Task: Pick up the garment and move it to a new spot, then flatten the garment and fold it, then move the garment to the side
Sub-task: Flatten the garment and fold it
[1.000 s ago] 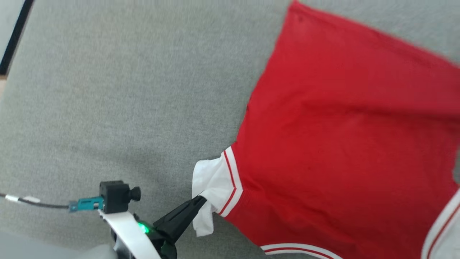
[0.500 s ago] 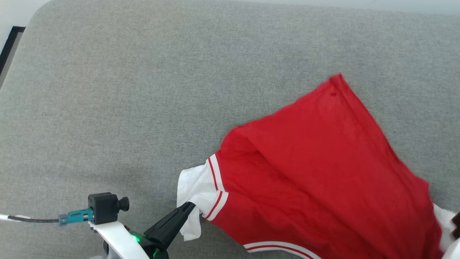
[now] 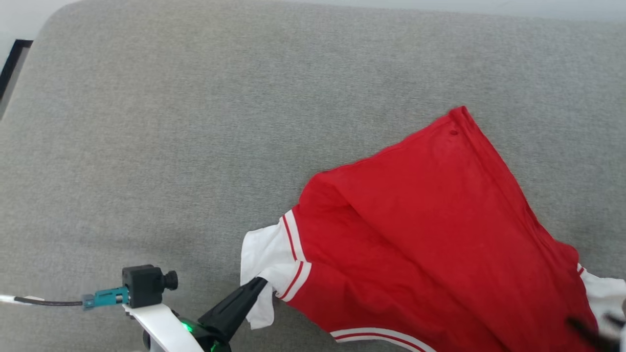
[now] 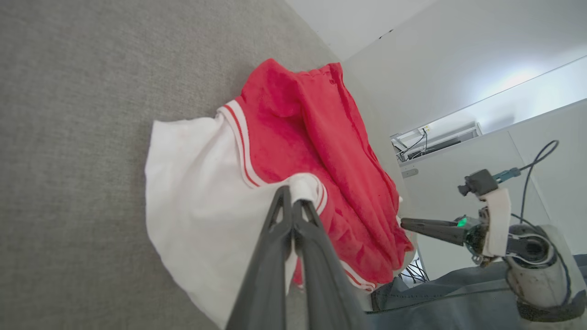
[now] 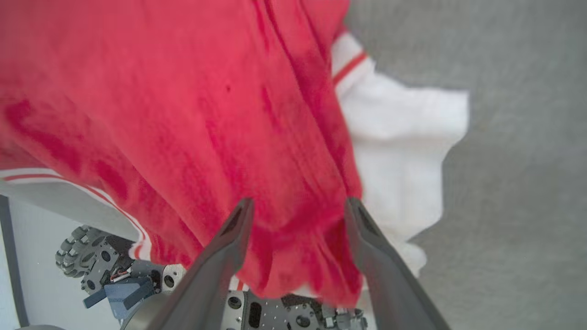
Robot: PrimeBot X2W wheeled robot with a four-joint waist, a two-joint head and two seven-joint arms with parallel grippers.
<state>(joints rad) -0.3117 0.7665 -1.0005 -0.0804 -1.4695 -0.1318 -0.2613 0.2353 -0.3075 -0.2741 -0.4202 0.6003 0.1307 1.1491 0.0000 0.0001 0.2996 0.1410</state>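
The garment (image 3: 430,234), red with white sleeves and red-white striped trim, lies rumpled on the grey surface at the right of the head view. My left gripper (image 3: 259,282) is shut on the white left sleeve beside its striped trim; the left wrist view shows the left gripper (image 4: 291,191) with fingertips pinched on that trim and the sleeve (image 4: 197,201) hanging loose. My right gripper (image 5: 297,205) stands open at the garment's other end, red cloth (image 5: 183,114) draped between and behind its spread fingers. In the head view the right gripper (image 3: 594,330) is a dark blur at the lower right corner.
The grey padded surface (image 3: 195,122) stretches wide to the left and far side, with a rounded far-left corner and a dark frame (image 3: 12,63) beyond it. The robot's wheeled base (image 5: 73,261) shows below the surface's near edge.
The head camera shifted early on. The garment came down from spread and lifted to lying on the surface. The right gripper's fingers have opened; the left stays shut on the sleeve.
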